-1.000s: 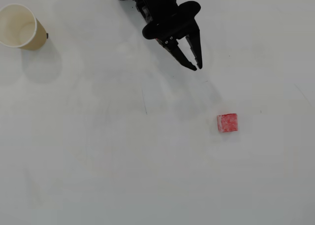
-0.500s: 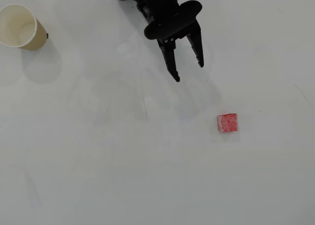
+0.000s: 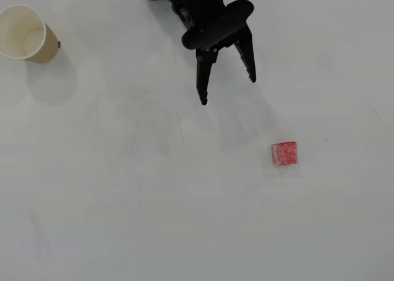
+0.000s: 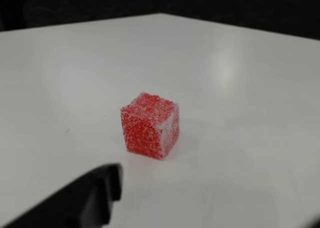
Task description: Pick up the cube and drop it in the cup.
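The cube (image 3: 284, 153), red with whitish speckled faces, rests on the white table right of centre in the overhead view; the wrist view shows the cube (image 4: 149, 125) mid-frame, standing free. My black gripper (image 3: 228, 91) reaches in from the top, open, its fingertips spread wide and nothing between them. It hangs up and to the left of the cube, well apart from it. One dark finger (image 4: 85, 200) shows at the bottom left of the wrist view. The cup (image 3: 24, 33), cream-white with a tan wall, stands upright at the far top left.
The white table (image 3: 154, 201) carries faint scuff marks and a short dark line near the middle. In the wrist view the table's far edge (image 4: 240, 27) meets a dark background.
The gripper has gone from nearly shut to wide open: its left finger swung out to the left. Arm, cube and cup stay in place.
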